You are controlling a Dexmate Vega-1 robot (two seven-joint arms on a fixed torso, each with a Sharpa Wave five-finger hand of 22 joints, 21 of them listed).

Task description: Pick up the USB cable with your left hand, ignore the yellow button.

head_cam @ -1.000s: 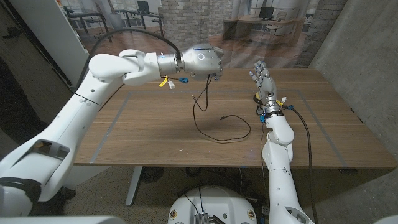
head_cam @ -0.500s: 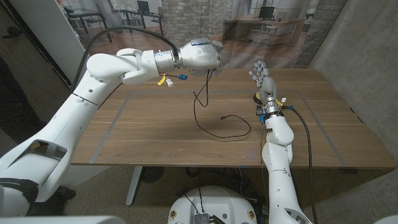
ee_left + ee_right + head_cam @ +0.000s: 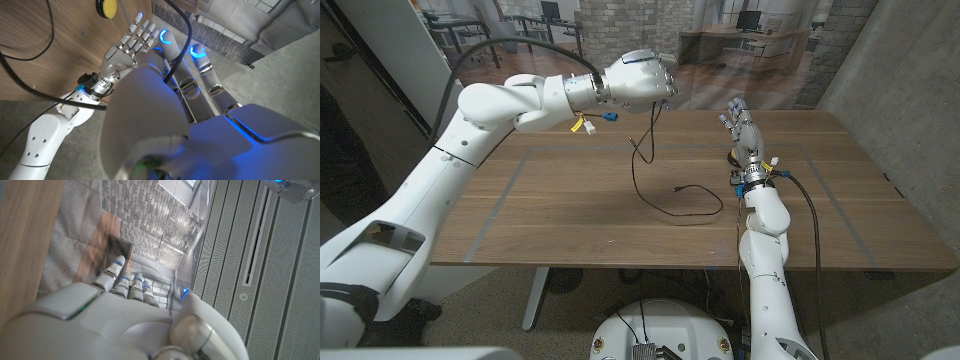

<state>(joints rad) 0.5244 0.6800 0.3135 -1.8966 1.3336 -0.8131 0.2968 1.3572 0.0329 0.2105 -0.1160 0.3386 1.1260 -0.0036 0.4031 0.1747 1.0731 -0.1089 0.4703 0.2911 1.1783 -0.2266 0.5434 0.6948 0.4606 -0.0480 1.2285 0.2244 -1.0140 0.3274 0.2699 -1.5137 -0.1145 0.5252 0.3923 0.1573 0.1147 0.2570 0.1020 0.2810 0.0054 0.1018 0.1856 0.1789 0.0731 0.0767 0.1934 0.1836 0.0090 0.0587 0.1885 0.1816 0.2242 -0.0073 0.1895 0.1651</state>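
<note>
The left hand (image 3: 638, 80) has risen, fingers holding the USB cable (image 3: 650, 165), apparently pinched. Its lower loop trails on the table (image 3: 570, 210). At three o'clock the right hand (image 3: 742, 125) waits, fingers spread.

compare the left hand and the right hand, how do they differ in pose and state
The left hand is raised above the table and holds the USB cable, which hangs from it down to the tabletop. The right hand holds nothing; it stands upright near the table's right side with fingers extended and pointing up. Both are white-and-metal robot hands on white arms.
</note>
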